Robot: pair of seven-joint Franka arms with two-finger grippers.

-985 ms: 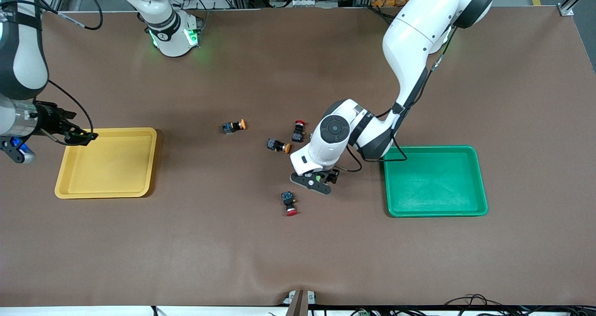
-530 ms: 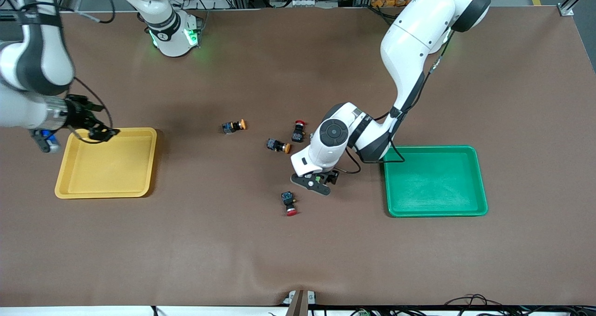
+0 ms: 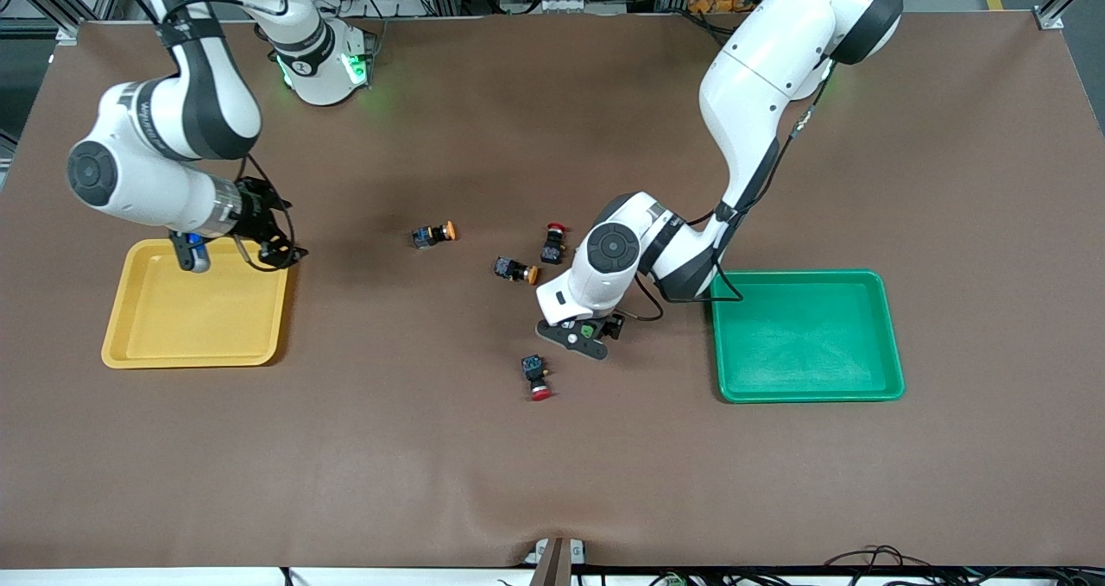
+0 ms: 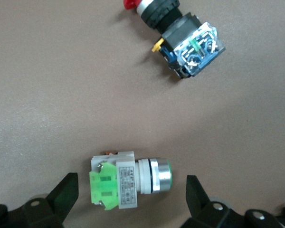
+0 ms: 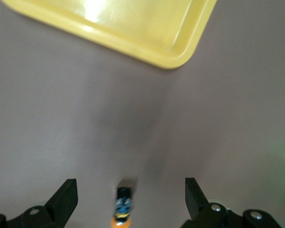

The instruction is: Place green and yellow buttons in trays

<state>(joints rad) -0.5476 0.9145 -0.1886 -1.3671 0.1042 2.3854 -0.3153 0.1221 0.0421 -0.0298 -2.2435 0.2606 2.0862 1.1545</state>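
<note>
A pale grey-bodied button with a green face lies on its side on the table, between the open fingers of my left gripper, which is low over it and does not touch it. Two black-bodied buttons with orange caps lie near the table's middle. My right gripper is open and empty over the yellow tray's corner. Its wrist view shows that tray and one orange-capped button ahead of the gripper. The green tray is empty. A grey button with an orange face is not in view.
Two black-bodied switches with red caps lie on the table, one beside the left arm's wrist and one nearer the front camera than the left gripper. The latter also shows in the left wrist view. The brown mat is bare around the trays.
My right arm has swung from the table's end across the yellow tray toward the middle. My left gripper has barely shifted over the green button.
</note>
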